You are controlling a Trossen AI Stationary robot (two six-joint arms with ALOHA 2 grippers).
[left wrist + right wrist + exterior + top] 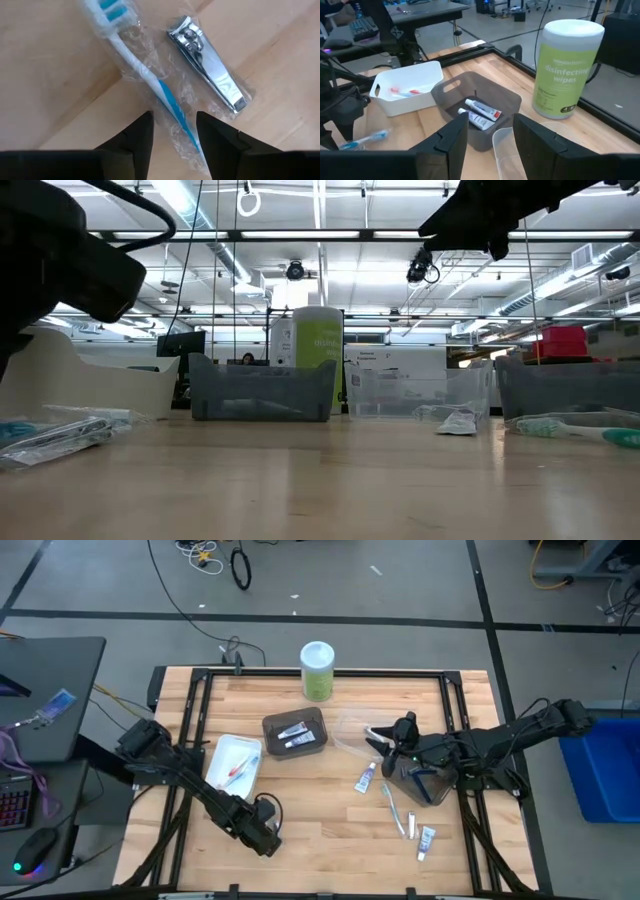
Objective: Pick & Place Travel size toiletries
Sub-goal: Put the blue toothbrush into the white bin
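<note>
Wooden table [320, 840] has bare room between the trays. Left gripper [172, 132], fingers apart and holding nothing, straddles a wrapped toothbrush [145, 75]; slick film may slip, and the nail clipper [207, 62] lies just beside. Right gripper [487, 132], parted, empty, hovers over the clear tray [512, 150].

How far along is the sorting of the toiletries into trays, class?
Done: two tubes lie in the dark tray, and two toothbrushes in the white tray. In hand: the open left gripper is over a wrapped toothbrush beside a nail clipper. The open right gripper holds nothing. Left: several items on the table.
</note>
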